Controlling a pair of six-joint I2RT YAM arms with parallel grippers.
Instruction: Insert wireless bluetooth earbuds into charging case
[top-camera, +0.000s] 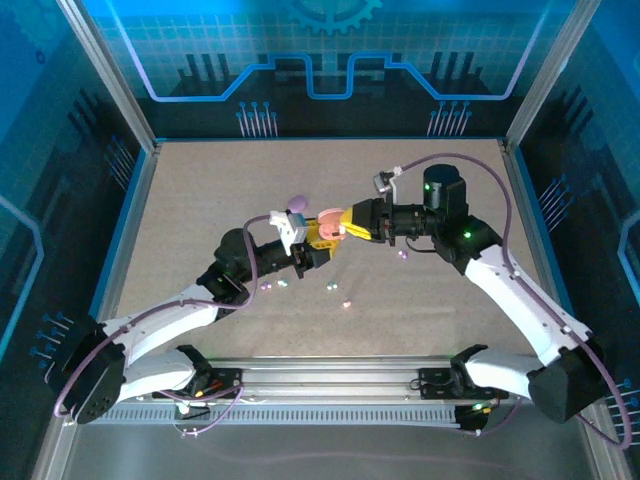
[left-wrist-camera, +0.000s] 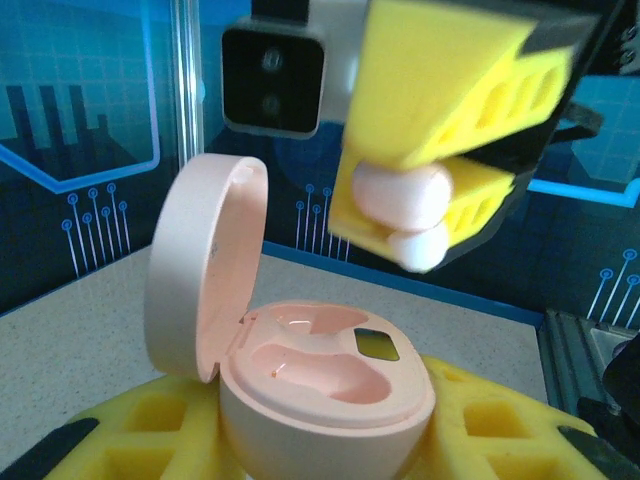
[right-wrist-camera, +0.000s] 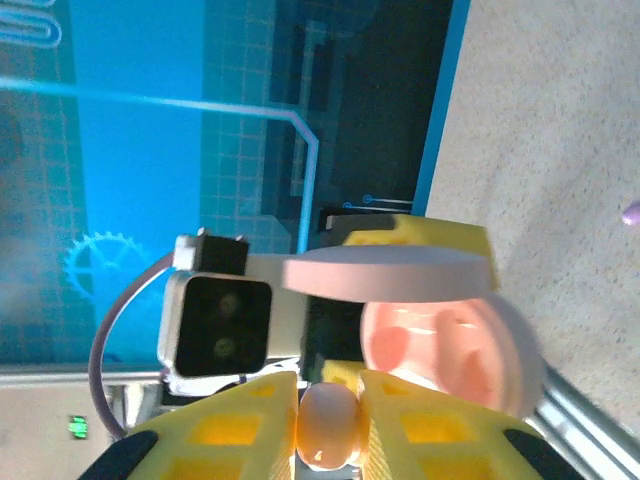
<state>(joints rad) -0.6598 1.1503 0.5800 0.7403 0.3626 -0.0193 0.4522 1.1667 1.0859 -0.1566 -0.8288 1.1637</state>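
Clamping the open pink case (left-wrist-camera: 330, 415) in the left gripper (left-wrist-camera: 320, 450); pinching a pink earbud (left-wrist-camera: 395, 195) in the right gripper (right-wrist-camera: 330, 388), hovering with the empty wells (left-wrist-camera: 310, 370) just below those fingertips, not yet touching.

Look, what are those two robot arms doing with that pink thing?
The left tool holds a pink charging case with its lid flipped open. The right tool pinches a pink earbud just above the case, not yet in. Other small objects lie loose on the table.
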